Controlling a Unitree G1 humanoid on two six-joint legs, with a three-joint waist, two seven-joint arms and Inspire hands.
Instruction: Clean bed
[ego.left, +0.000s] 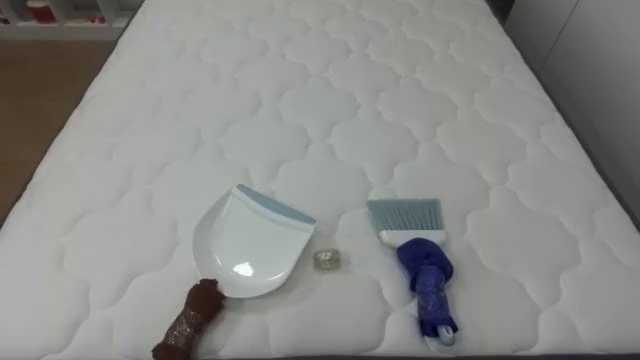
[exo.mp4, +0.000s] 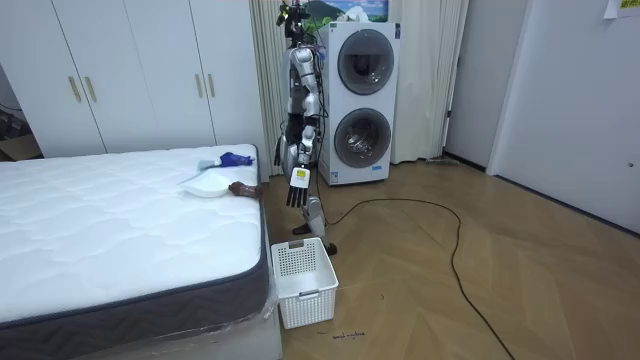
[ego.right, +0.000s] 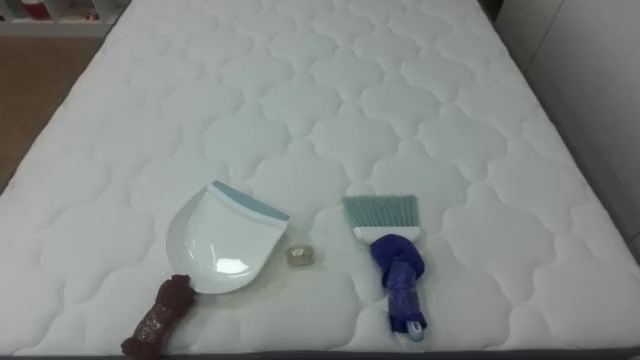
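At the near edge of the bed (ego.left: 330, 100), three things lie in a row. On the left is a white dustpan (ego.left: 248, 245) with a brown handle (ego.left: 190, 318) that points back toward the robot. Just beside its blue lip lies a small crumpled scrap (ego.left: 327, 260). To the right of that is a brush (ego.left: 420, 255), its pale bristles pointing away up the bed and its blue grip toward the robot. The scrap touches neither tool. It looks like the only litter on the bed, so the cleaning is not yet begun.

In the room view the robot stands upright at this edge. Its left robot hand (exo.mp4: 298, 188) hangs beside its leg with the fingers apart and straight, holding nothing.

The scrap is light and the mattress is soft and quilted. A hard sweep could flick the scrap over the pan or lodge it in a stitched seam. Pressing on the pan could sink its lip, so the scrap slides under it rather than in. The pan handle lies close to the edge, and a clumsy reach might knock it to the floor.

The bed is bare, white and padded. A white slatted basket (exo.mp4: 303, 282) stands on the wooden floor (exo.mp4: 480, 270) at the corner of the bed. White wardrobe doors (exo.mp4: 130, 75) and two stacked washing machines (exo.mp4: 362, 100) line the far wall.
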